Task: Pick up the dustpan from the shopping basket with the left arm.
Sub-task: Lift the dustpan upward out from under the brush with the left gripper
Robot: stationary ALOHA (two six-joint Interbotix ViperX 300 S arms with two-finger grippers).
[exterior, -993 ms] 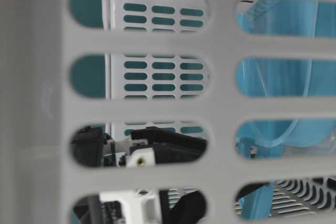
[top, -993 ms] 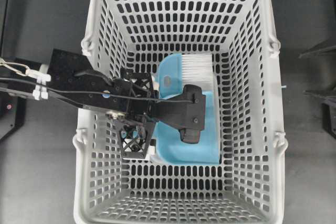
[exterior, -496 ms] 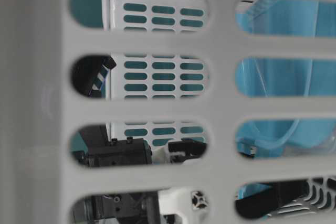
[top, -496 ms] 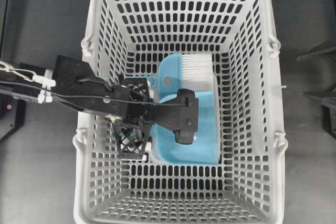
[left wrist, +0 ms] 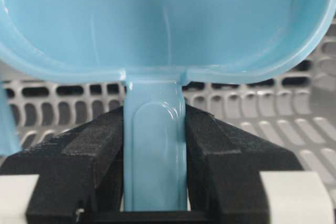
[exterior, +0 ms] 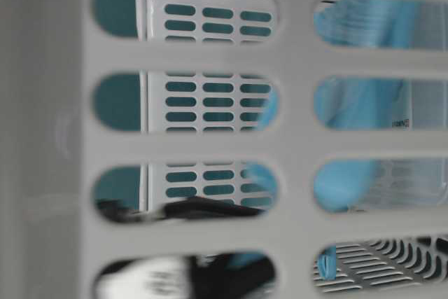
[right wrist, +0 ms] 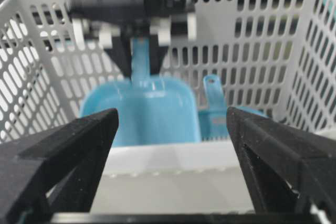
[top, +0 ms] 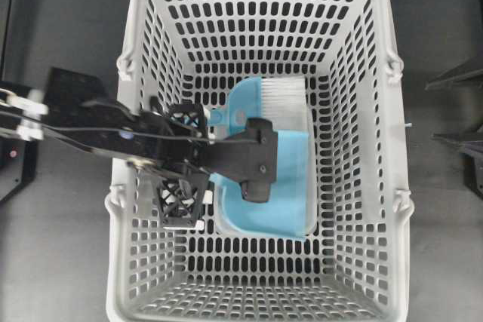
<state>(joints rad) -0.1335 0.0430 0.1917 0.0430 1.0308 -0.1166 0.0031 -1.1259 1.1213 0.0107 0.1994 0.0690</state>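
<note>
The light blue dustpan [top: 290,186] lies inside the light grey shopping basket [top: 139,43]. Its handle end is raised and its scoop hangs lower. My left gripper [top: 219,180] reaches in over the basket's left wall. In the left wrist view the left gripper [left wrist: 155,124] is shut on the dustpan's thin handle [left wrist: 155,156], with the scoop [left wrist: 168,19] just beyond the fingertips. The right wrist view shows the dustpan [right wrist: 142,111] hanging from the left gripper [right wrist: 139,51]. My right gripper [right wrist: 170,129] is open and empty outside the basket's rim [right wrist: 173,156].
A blue hand brush [top: 241,111] with white bristles [top: 283,99] lies in the basket behind the dustpan; its handle [right wrist: 212,98] shows beside the scoop. The slotted basket walls [exterior: 294,54] close in all round. The dustpan [exterior: 364,103] shows blurred through the slots.
My left gripper has closed on the dustpan handle. The scoop has slid left. The brush and the right arm have not moved.
</note>
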